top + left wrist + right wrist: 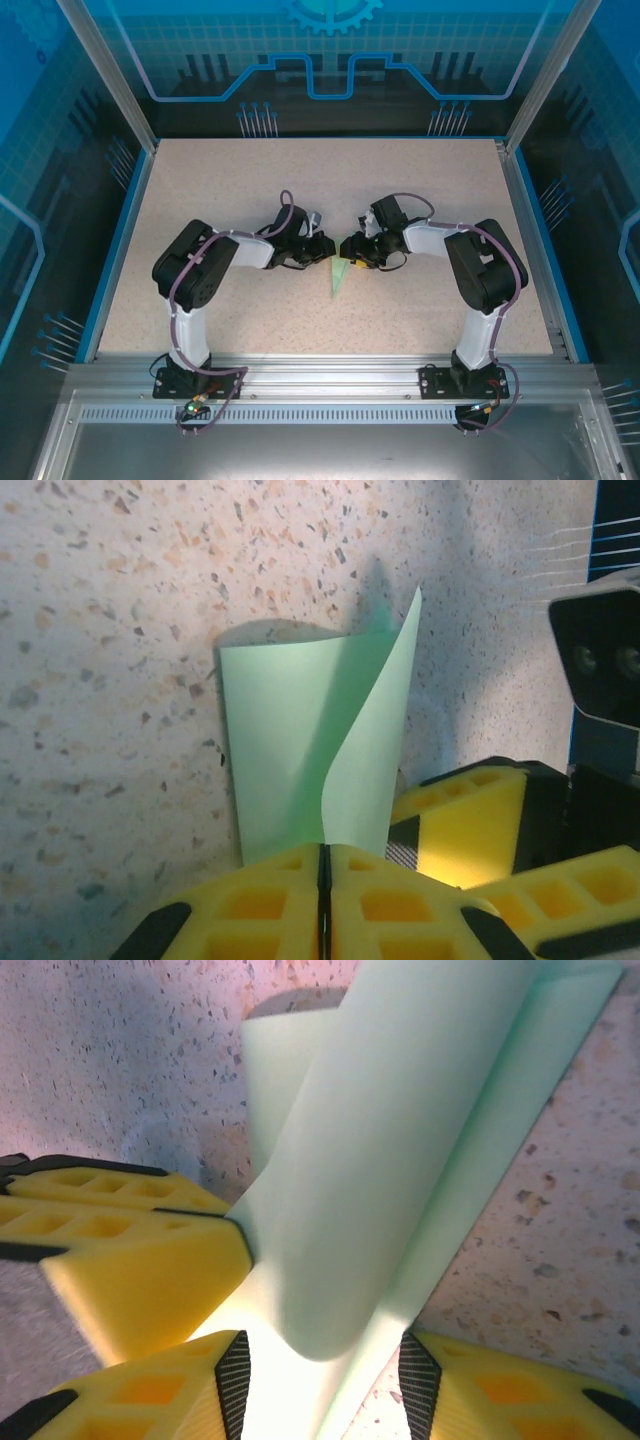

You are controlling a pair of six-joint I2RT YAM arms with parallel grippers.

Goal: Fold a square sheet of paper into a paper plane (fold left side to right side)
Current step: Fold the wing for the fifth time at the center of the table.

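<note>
Left gripper fully closed, yellow fingers pinched together on the near edge of the mint-green paper. Paper is partly folded: one layer lies flat on the speckled table, the other flap curls up and over from the pinch point, tip standing free. Right gripper about half open, jaws straddling the same paper from the opposite side; the curled fold runs up between its pads, can't tell if they actually press on it. Left gripper's finger butts against the paper just beside the right one. From the top camera both grippers meet nose to nose mid-table, paper showing as a slim green wedge just below them, pointing toward the arm bases.
</note>
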